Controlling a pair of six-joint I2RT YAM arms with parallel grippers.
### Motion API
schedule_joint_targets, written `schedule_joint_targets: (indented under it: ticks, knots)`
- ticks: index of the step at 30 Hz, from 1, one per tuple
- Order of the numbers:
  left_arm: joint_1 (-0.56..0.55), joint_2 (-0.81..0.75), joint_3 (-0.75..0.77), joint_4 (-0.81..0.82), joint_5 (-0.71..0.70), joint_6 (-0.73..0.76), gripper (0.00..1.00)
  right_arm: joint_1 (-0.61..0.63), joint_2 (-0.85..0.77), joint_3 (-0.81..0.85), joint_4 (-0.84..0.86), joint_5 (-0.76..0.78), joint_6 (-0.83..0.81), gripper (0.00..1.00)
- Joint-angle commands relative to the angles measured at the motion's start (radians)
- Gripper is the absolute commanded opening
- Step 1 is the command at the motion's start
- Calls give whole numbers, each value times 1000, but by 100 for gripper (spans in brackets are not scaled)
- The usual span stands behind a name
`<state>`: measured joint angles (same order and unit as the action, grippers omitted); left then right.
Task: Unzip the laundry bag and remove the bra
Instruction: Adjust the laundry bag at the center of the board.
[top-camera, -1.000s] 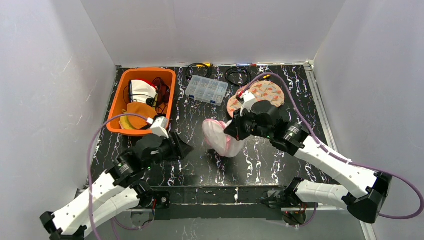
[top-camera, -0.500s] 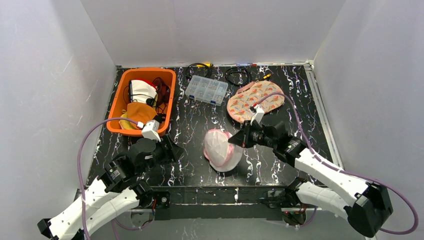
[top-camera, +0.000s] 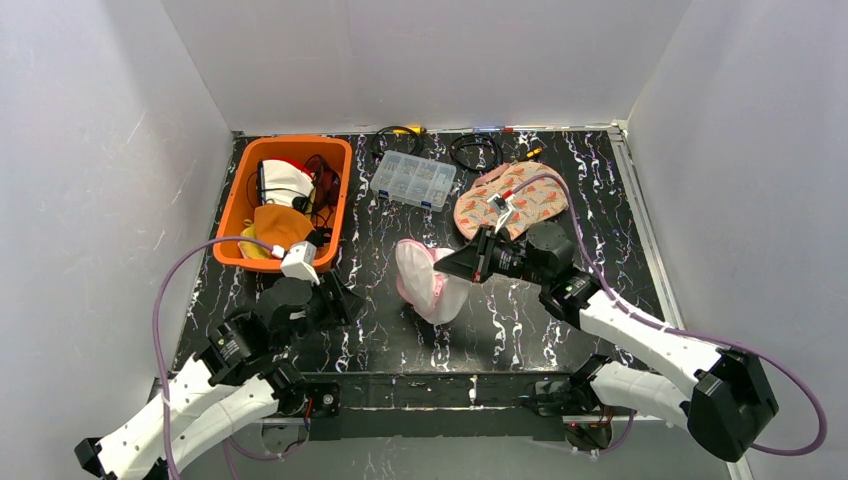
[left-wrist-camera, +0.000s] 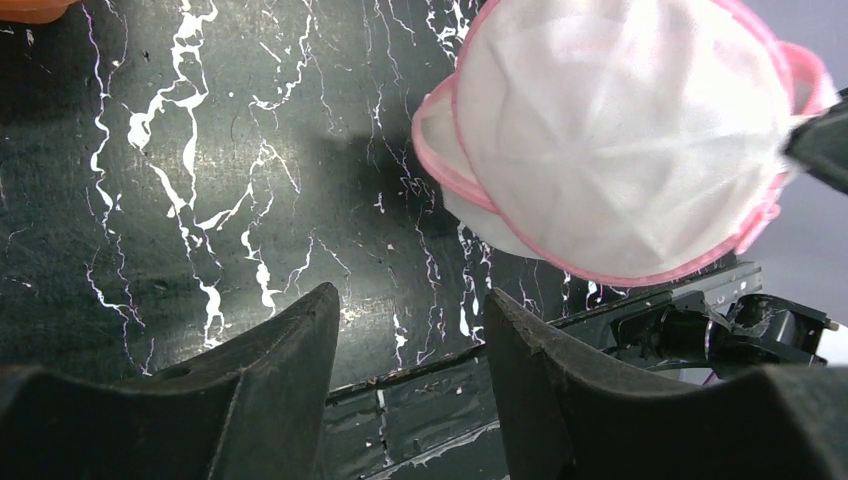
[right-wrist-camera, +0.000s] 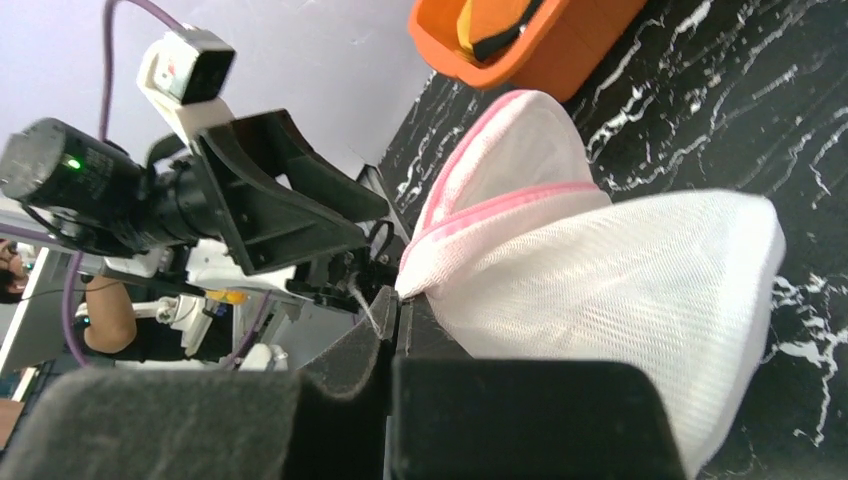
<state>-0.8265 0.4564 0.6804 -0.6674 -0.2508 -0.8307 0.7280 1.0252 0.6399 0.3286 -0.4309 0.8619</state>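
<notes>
The laundry bag, white mesh with pink trim, is held tilted above the middle of the black marbled table. My right gripper is shut on its right edge; the right wrist view shows the jaws pinching the pink-trimmed rim of the bag. My left gripper stands open to the left of the bag, apart from it, with nothing between its fingers. The bag fills the upper right of the left wrist view. A peach patterned bra lies flat at the back right, outside the bag.
An orange bin with clothes and cables stands at the back left. A clear plastic organiser box sits at the back centre, with coiled cables behind it. The table's front rail runs just below the left gripper.
The right gripper kept hold of the bag's edge and turned, tilting it upright. The left arm pulled back slightly, then stayed still.
</notes>
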Motion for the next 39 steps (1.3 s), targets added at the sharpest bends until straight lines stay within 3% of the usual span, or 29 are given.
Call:
schedule_joint_targets:
  ticks: [1, 7, 19, 21, 23, 25, 31, 35, 37, 39]
  knots:
    - [5, 26, -18, 14, -3, -9, 53, -34, 26, -144, 155, -40, 33, 1]
    - [5, 43, -68, 62, 26, -18, 53, -104, 36, -300, 213, -50, 28, 1]
    - [4, 168, -94, 177, 91, -1, 53, -111, -33, -318, -67, 125, -154, 2]
    - [5, 189, -93, 192, 97, 2, 54, -111, -27, -307, -112, 138, -176, 15]
    - [6, 211, -89, 201, 105, 8, 54, -111, -26, -293, -157, 144, -194, 39]
    - [5, 224, -85, 209, 112, 12, 53, -111, -44, -272, -217, 160, -214, 53]
    - [5, 260, -52, 217, 132, 35, 54, -110, -154, -105, -530, 259, -342, 76]
    - [5, 295, -17, 255, 176, 50, 53, -101, -190, 17, -684, 310, -409, 78]
    - [6, 332, -16, 323, 222, 46, 51, -91, -187, 24, -651, 268, -396, 73]
    - [5, 408, -20, 413, 292, 27, 47, -76, -151, 6, -559, 212, -361, 62]
